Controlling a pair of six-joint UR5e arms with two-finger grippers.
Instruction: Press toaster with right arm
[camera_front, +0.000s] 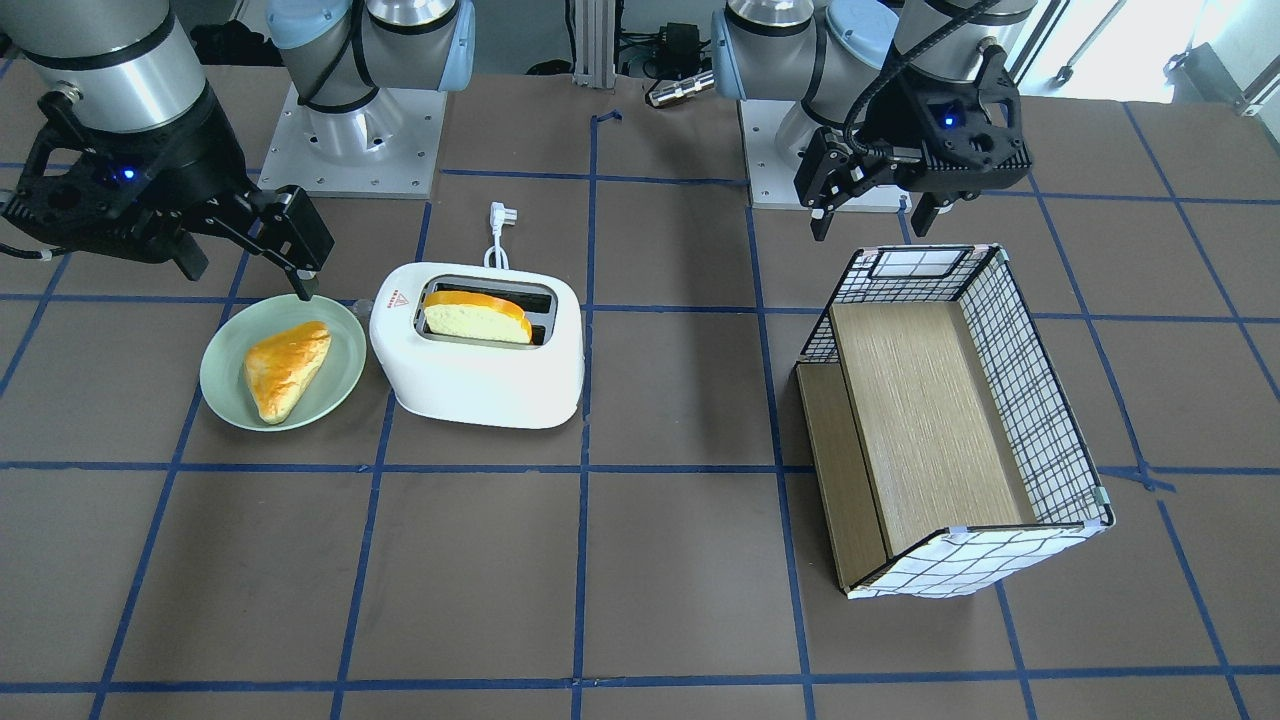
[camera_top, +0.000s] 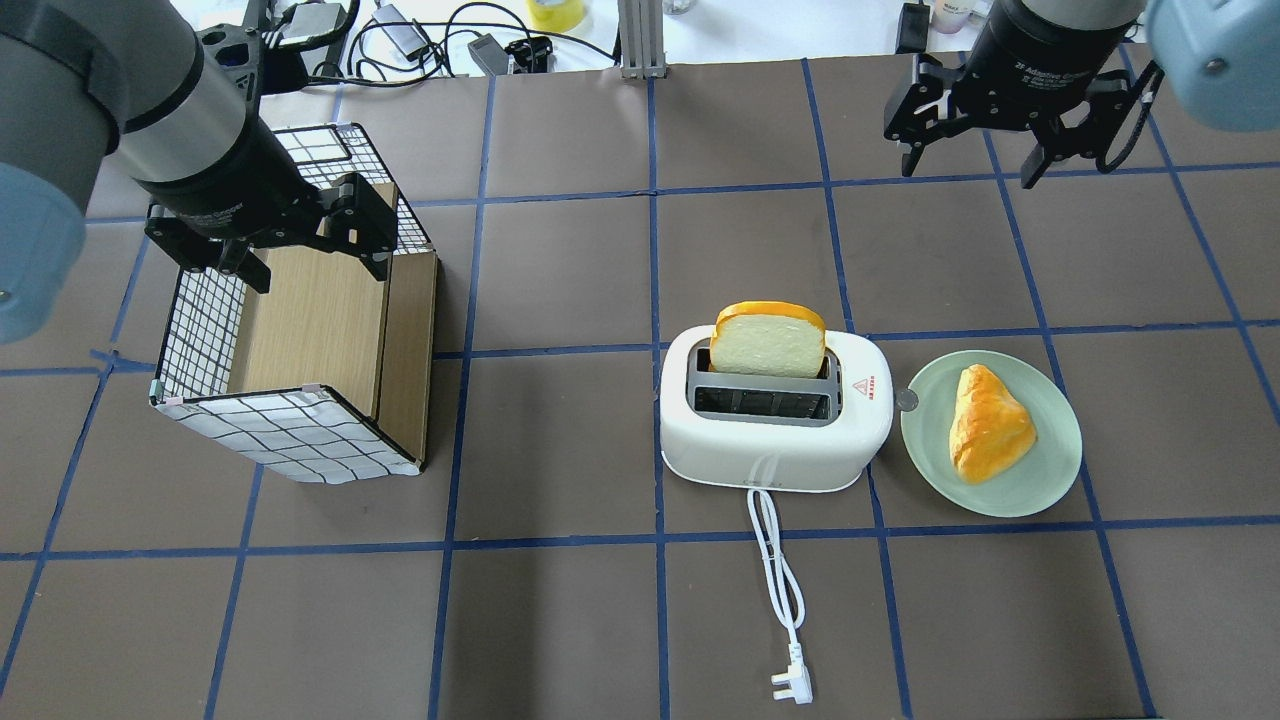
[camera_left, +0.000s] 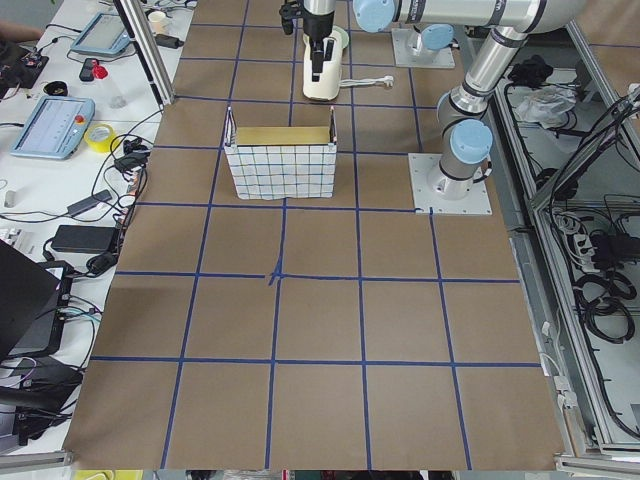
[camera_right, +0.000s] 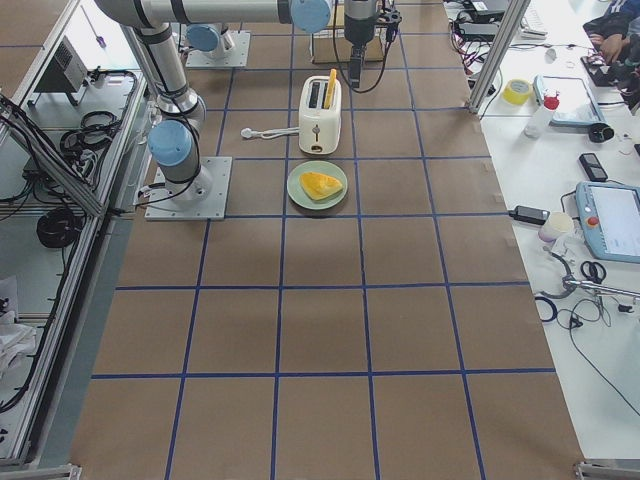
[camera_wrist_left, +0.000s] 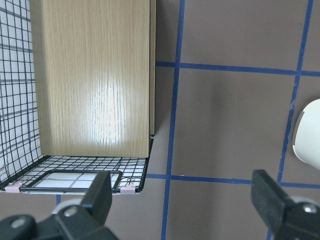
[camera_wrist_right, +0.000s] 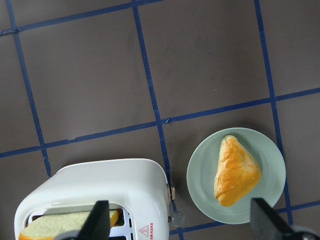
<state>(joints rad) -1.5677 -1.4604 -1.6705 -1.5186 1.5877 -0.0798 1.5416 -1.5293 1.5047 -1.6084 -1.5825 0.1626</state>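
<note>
The white two-slot toaster (camera_top: 775, 445) stands at mid-table with a slice of bread (camera_top: 768, 340) upright in its far slot. A small grey lever knob (camera_top: 907, 400) sticks out of its right end. The toaster also shows in the front view (camera_front: 480, 385) and the right wrist view (camera_wrist_right: 100, 185). My right gripper (camera_top: 975, 160) is open and empty, raised above the table beyond the plate, apart from the toaster; it also shows in the front view (camera_front: 248, 272). My left gripper (camera_top: 316, 270) is open and empty over the grid-patterned box (camera_top: 290, 440).
A pale green plate (camera_top: 1045, 485) with a golden pastry (camera_top: 990, 425) lies just right of the toaster's knob end. The toaster's white cord and plug (camera_top: 790, 685) trail toward the near edge. The grid-patterned box lies on its side at the left.
</note>
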